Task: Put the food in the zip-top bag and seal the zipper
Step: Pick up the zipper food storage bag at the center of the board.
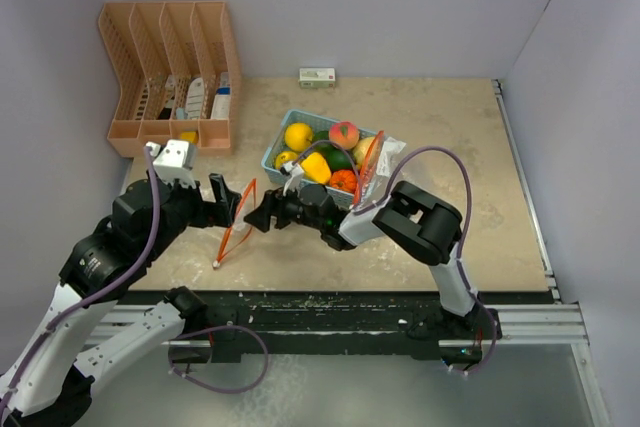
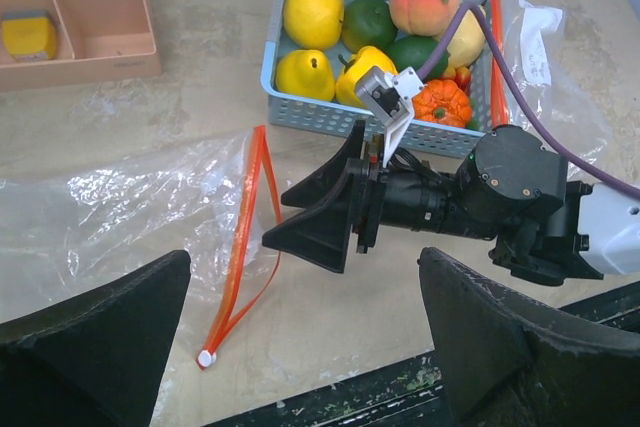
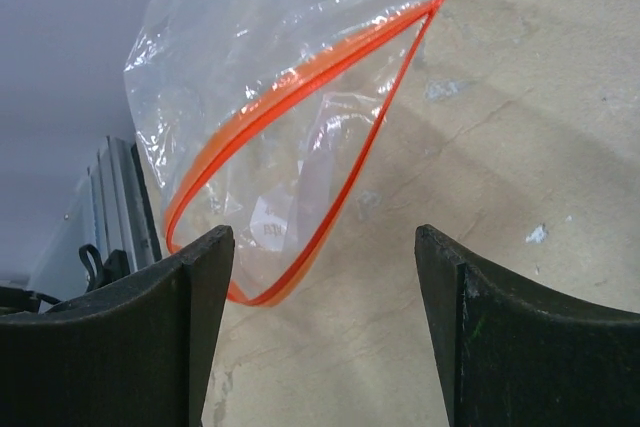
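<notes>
Both sets of fingers wide open, holding nothing: my right gripper [image 3: 322,247] faces zip-top bag [image 3: 250,87] mouth, left gripper [image 1: 222,197] beside it; food [image 2: 370,37] in basket [image 2: 300,112]

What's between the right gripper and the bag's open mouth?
Nothing visible. The right gripper is open and empty, pointing at the mouth of the bag, with only table showing between them.

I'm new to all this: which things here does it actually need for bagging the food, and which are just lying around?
Needed: zip-top bag with orange zipper; toy food; blue basket holding it.
Just lying about: peach organiser; small box at the back; second clear bag beside the basket.
</notes>
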